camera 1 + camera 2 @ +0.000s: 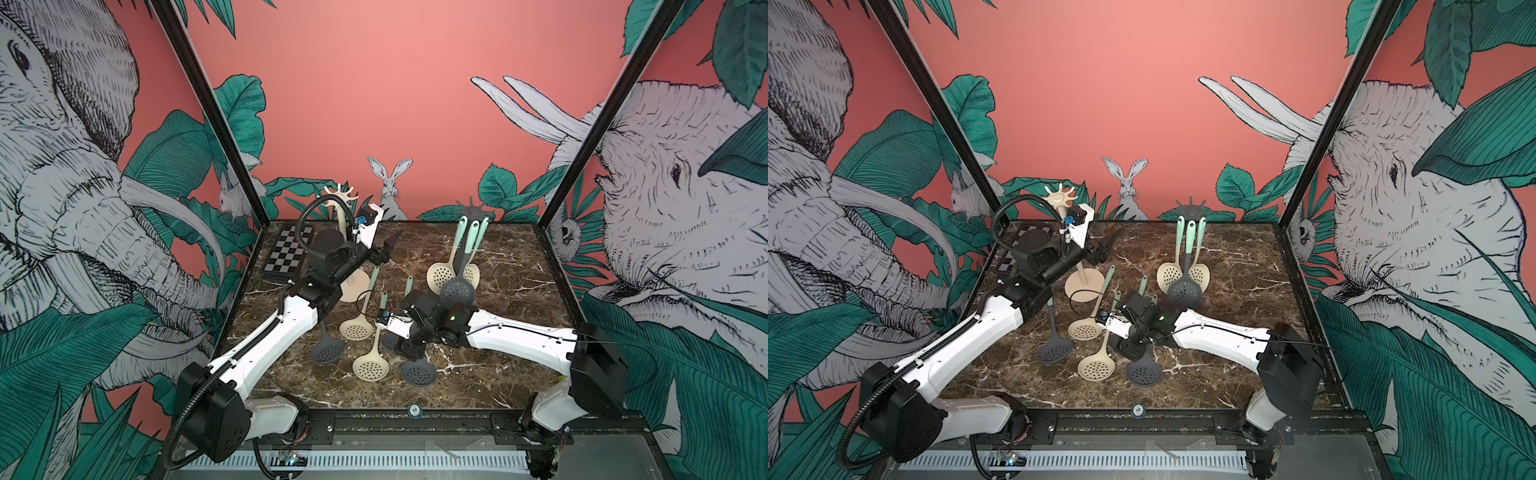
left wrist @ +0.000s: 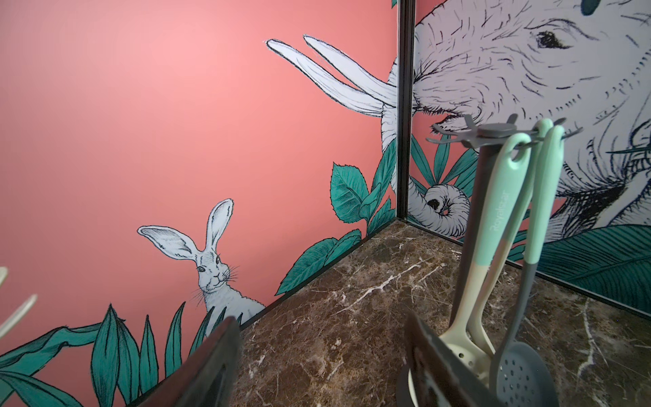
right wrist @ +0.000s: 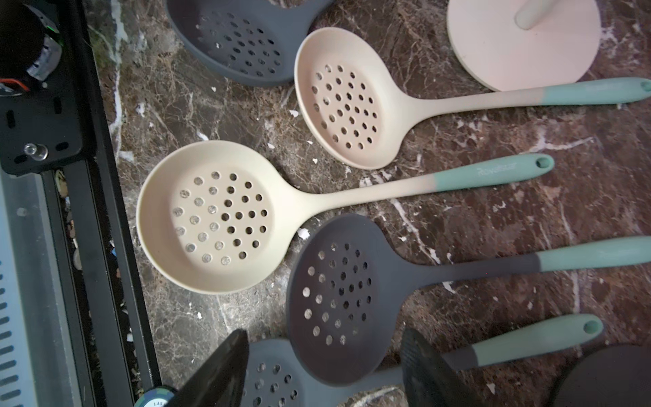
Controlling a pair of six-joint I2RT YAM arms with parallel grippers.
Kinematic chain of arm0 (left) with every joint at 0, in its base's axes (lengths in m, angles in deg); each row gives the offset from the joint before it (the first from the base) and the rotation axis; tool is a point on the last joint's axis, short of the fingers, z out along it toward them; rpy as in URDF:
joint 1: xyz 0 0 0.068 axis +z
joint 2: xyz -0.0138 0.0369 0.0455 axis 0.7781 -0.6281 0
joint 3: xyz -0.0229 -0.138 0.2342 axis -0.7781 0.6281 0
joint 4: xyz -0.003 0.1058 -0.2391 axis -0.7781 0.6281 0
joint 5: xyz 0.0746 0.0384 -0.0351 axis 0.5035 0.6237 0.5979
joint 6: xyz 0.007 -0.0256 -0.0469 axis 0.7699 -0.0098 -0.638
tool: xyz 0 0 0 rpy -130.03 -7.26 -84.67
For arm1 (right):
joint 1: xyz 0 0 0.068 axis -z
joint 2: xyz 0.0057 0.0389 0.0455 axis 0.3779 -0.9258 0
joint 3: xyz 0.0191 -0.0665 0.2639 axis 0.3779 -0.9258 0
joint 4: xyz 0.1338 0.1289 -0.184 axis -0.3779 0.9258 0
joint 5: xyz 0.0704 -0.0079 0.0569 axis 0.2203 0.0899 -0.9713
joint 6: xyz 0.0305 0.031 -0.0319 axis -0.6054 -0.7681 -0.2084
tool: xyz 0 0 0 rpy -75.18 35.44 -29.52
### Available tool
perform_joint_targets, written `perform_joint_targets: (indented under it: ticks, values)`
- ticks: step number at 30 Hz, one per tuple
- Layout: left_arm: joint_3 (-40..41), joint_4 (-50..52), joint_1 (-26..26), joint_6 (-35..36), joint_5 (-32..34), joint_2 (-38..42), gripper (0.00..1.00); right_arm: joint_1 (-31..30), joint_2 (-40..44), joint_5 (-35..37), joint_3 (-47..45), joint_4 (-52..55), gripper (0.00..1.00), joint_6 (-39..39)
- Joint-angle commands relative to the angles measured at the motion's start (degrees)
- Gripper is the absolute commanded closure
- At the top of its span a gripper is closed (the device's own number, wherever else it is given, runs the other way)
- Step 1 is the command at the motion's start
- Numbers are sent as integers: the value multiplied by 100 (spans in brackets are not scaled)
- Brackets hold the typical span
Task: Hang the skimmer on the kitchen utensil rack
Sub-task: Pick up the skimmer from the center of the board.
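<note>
At 11 o'clock the cream plastic utensil rack with radial hooks (image 1: 341, 194) stands bare, and the left gripper (image 1: 390, 248) hangs raised near it, fingers spread with nothing between them. Across the middle of the brown marble table (image 1: 498, 270) five perforated silicone skimmers with mint-green handle ends (image 3: 211, 215), two cream and three dark grey, lie flat. Each long axis runs roughly from 6 to 12 o'clock, bowl toward 6, hanging hole toward 12. The right gripper (image 3: 322, 368) hovers low over the two rightmost dark grey skimmers (image 3: 331, 292), fingers apart, gripping nothing; which one it is after I cannot tell. At 1 o'clock the dark grey utensil rack (image 1: 471, 210) already carries three hung skimmers (image 1: 457, 291), handles up, bowls down. I judge the job partly done: the next pick, lift and hooking remain.
</note>
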Motion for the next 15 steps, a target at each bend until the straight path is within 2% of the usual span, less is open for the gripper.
perform_joint_targets:
  ticks: [1,7,11,13,15]
  values:
    - [105,-221,4,-49,51,182,25,-44,-89,-105,100,-58,32,132]
    - [145,-250,11,-29,43,211,25,-46,-519,56,146,-99,34,149]
    - [171,-258,19,-19,56,236,25,-52,-807,-116,293,31,37,190]
    - [194,-256,20,-18,76,254,25,-45,-977,29,364,106,41,163]
    - [213,-261,20,-8,114,269,25,-50,-1074,169,369,84,49,135]
